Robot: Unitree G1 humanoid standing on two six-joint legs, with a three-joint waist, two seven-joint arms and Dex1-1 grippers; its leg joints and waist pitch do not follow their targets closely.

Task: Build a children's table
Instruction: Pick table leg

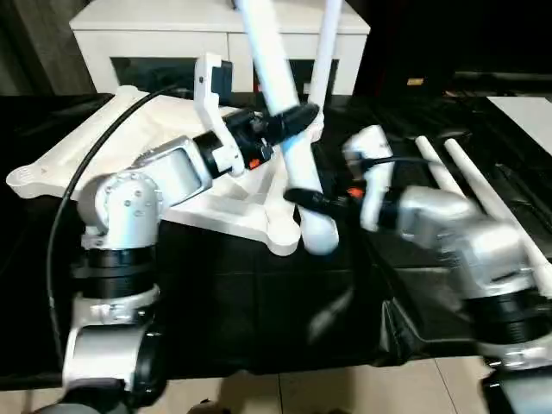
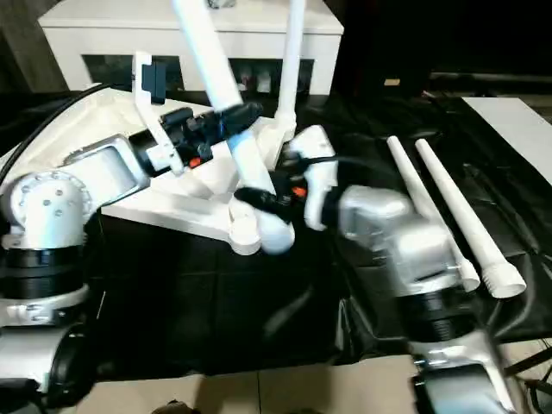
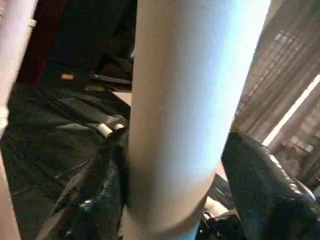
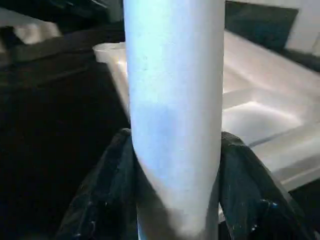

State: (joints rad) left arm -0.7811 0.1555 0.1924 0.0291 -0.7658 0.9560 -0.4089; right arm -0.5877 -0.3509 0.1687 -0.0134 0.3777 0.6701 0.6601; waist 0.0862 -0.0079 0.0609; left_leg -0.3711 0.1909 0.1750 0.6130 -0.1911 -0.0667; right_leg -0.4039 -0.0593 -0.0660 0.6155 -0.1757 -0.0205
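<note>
The white tabletop (image 1: 86, 155) lies upside down on the black cloth, ribs up. One white leg (image 1: 325, 52) stands upright at its far corner. A second leg (image 1: 274, 73) leans steeply, and its thick lower end (image 1: 320, 237) hangs just beside the near corner socket (image 1: 283, 235). My left gripper (image 1: 289, 121) is around this leg at mid-height. My right gripper (image 1: 306, 200) is shut on it lower down, a black finger (image 4: 102, 195) pressed against each side. Two more legs (image 2: 435, 203) lie flat on the cloth to the right.
A white cabinet (image 1: 155, 34) with glass-fronted compartments stands behind the tabletop. Black cloth (image 1: 250, 310) covers the work surface down to a tiled floor at the front. A white sheet (image 2: 517, 121) lies at the far right.
</note>
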